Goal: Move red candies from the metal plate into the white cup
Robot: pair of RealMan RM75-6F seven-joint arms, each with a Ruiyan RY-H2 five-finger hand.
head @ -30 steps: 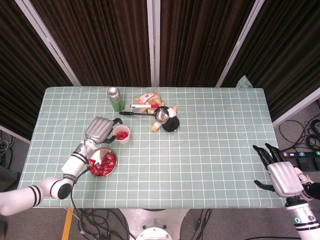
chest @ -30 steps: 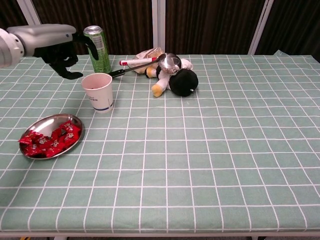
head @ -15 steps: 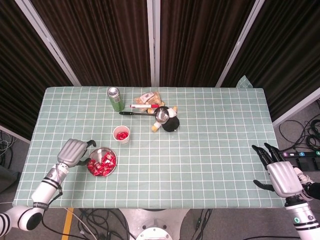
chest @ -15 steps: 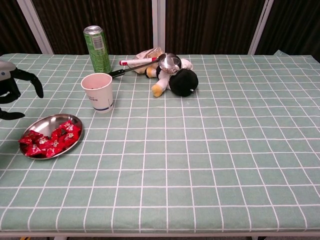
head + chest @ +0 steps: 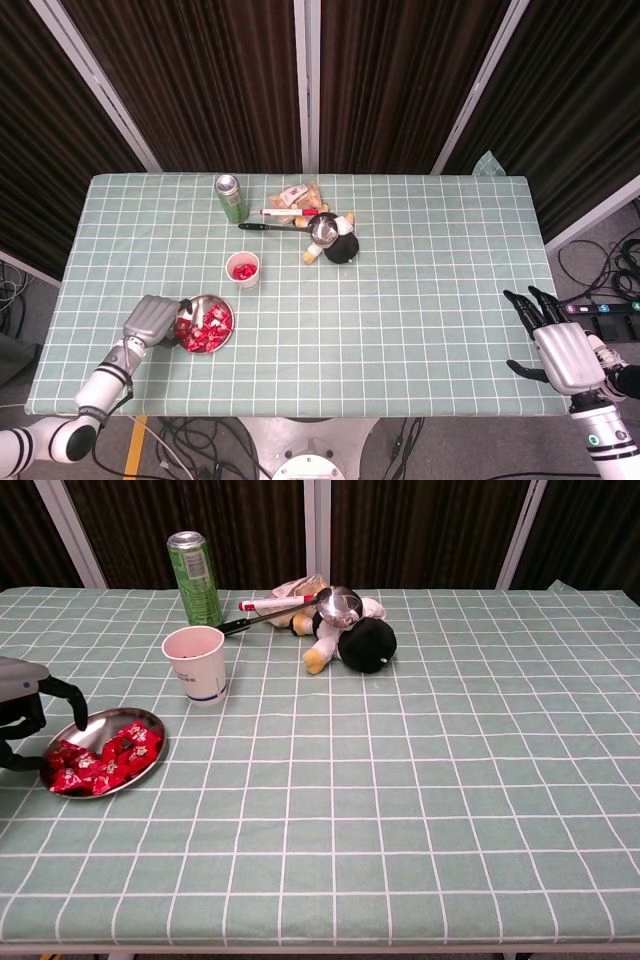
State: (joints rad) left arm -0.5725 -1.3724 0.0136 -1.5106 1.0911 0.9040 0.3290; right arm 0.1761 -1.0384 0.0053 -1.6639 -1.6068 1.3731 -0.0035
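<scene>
The metal plate [image 5: 204,300] [image 5: 106,724] lies near the table's front left with a heap of red candies [image 5: 206,328] [image 5: 96,764] on it. Just behind it stands the white cup [image 5: 243,270] [image 5: 197,666], and the head view shows red candies inside it. My left hand [image 5: 155,319] [image 5: 22,712] hangs over the plate's left edge, fingers apart and curved down toward the candies; I see nothing held in it. My right hand [image 5: 560,352] is open beyond the table's right front corner, seen only in the head view.
At the back of the table stand a green can [image 5: 231,198] [image 5: 195,578], a black plush toy [image 5: 341,243] [image 5: 366,643], a metal ladle [image 5: 322,227] [image 5: 338,604], a red marker [image 5: 288,212] and a snack packet [image 5: 298,193].
My left hand left the cup, swung down to the left of the plate, then moved in over the plate's left edge. The right hand has not moved.
</scene>
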